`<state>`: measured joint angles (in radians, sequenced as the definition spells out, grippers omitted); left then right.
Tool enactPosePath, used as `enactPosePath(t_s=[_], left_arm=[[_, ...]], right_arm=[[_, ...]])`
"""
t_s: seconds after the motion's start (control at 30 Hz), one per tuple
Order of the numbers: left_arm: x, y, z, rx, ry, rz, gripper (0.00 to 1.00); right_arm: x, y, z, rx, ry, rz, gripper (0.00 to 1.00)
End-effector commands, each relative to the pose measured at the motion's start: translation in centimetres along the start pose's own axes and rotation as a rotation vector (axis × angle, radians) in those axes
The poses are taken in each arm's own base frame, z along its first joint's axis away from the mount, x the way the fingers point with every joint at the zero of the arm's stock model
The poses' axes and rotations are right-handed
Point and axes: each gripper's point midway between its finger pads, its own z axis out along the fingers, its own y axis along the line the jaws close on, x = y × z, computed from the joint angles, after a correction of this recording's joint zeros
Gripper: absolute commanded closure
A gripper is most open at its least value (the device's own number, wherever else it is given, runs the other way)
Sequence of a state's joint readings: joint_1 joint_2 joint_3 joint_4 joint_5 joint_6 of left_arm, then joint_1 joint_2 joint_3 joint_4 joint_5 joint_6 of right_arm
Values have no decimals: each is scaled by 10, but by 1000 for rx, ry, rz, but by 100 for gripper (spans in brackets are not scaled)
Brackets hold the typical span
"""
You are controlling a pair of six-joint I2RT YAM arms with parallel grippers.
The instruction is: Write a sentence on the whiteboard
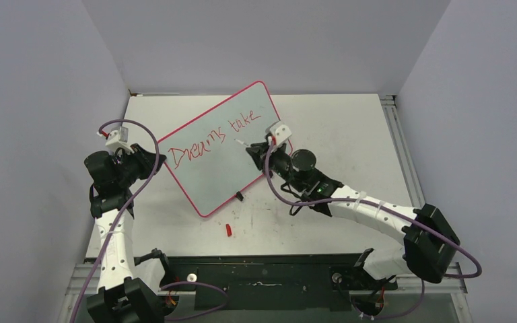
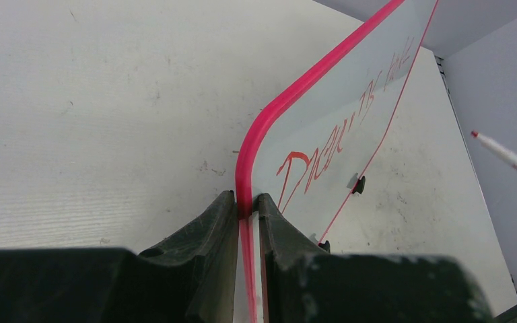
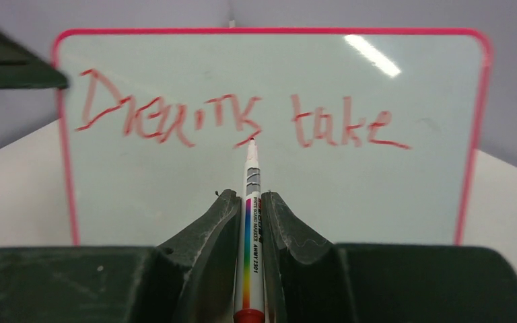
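Tilted up at centre of the overhead frame, glossy pale rectangular whiteboard (image 1: 209, 168) with red-pink rim, left edge pinched by the left gripper (image 2: 246, 203), right gripper (image 3: 249, 198) clamped on a white rainbow-striped marker (image 3: 251, 171).

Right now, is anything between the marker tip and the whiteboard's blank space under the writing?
Nothing visible. The right gripper aims the marker at the whiteboard, only open air before the tip. The left gripper clamps the board's corner edge, off to the side.
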<state>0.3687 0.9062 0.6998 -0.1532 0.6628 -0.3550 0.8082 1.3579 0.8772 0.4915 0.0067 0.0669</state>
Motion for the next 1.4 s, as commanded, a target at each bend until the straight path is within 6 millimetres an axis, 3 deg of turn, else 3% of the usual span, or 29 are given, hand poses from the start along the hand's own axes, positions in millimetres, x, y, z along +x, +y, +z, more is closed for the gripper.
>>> enactPosePath(t_s=[0.0, 0.17, 0.33, 0.73, 1.37], left_arm=[[-7, -12, -2, 49, -23, 42, 87], [-7, -14, -2, 52, -26, 45, 87], [-7, -15, -2, 54, -26, 47, 87], [-7, -14, -2, 47, -28, 49, 87], [-7, -14, -2, 51, -25, 47, 87]], right_arm=[[2, 70, -16, -238, -11, 108, 95], [31, 113, -12, -327, 36, 156, 95], [52, 132, 2, -330, 58, 165, 95], [67, 124, 14, -243, 58, 156, 95], [62, 118, 33, -192, 24, 144, 95]])
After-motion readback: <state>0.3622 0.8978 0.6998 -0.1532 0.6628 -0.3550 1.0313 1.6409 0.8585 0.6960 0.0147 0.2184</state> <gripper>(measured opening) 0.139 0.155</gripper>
